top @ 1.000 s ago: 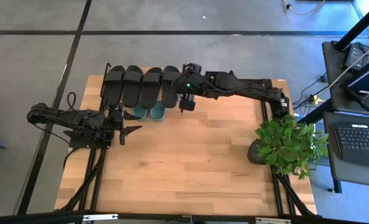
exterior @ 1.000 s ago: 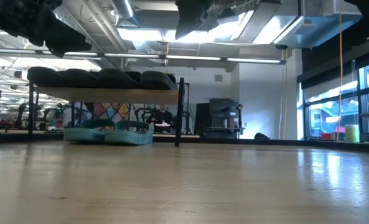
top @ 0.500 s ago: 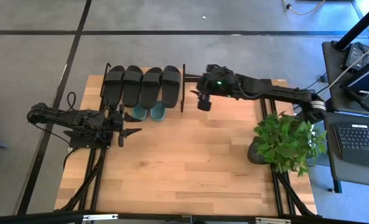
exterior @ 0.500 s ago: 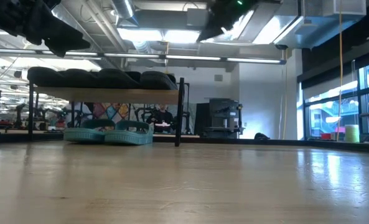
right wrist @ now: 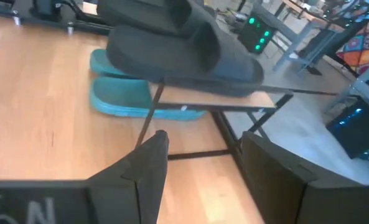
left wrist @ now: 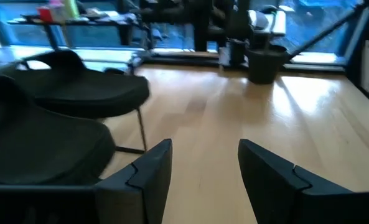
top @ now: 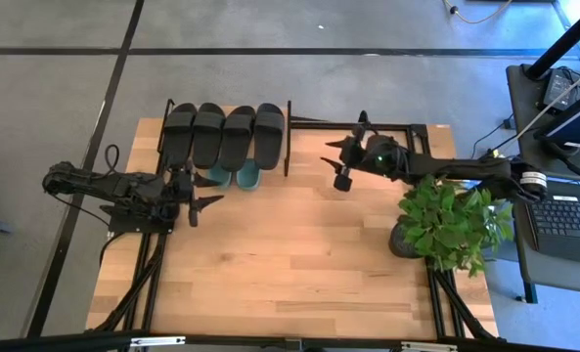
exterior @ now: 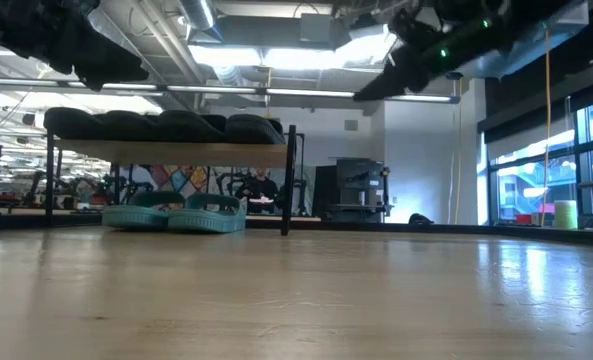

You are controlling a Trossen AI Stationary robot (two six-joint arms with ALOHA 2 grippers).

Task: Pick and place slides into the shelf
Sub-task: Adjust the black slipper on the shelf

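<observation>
Black slides are all on the shelf (top: 288,137) already as far as I can tell, so going big to small: the wooden worktop (top: 299,254) has nothing left lying loose on it, only a leafy plant (top: 453,223) at its right edge. The shelf sits at the back left corner, black wire frame with a light wood top board. Four black slides (top: 224,131) are lined up side by side on that top board, long axes pointing front to back across the shelf. Two green slides (exterior: 176,213) sit on the level underneath, toes poking out toward the front.

Key relation for whatever comes next: the slides lie to the left of the right gripper (top: 340,162), which hovers above the worktop a bit right of the shelf's end post, jaws parted and holding nothing. The left gripper (top: 203,204) is nearer, just in front of the green pair, also with parted jaws and empty. The left wrist view looks past the shelf end at the black ones.

Looks-wise they're chunky matte foam, one wide strap each; the green ones show a cut-out pattern along the side. My read is the job's not finished yet and the left arm is poised by the green pair.
</observation>
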